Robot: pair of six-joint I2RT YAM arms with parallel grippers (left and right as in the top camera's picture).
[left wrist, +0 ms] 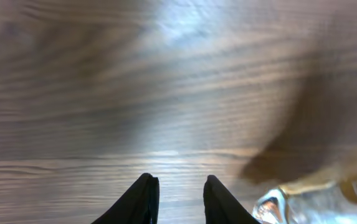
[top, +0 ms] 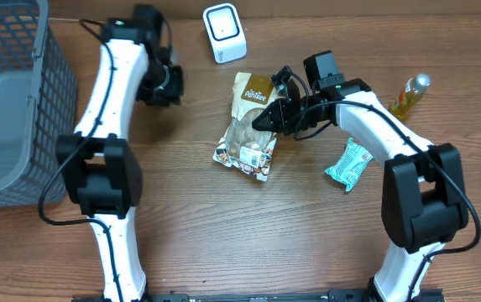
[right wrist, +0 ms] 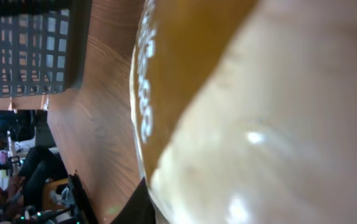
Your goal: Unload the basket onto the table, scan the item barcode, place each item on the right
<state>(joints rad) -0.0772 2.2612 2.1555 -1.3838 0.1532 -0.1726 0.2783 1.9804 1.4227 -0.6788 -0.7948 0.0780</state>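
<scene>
Mid-table, snack bag lies lengthwise near-far, top twd scanner.

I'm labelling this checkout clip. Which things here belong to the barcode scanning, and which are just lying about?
Part of the job:
- snack bag
- white scanner
- right gripper, at the bag's edge

Lying about:
- blue packet
- yellow bottle
- grey basket
- left gripper, open and holding nothing

Wooden table bears basket, scanner, snack bag, packet, bottle.
</scene>
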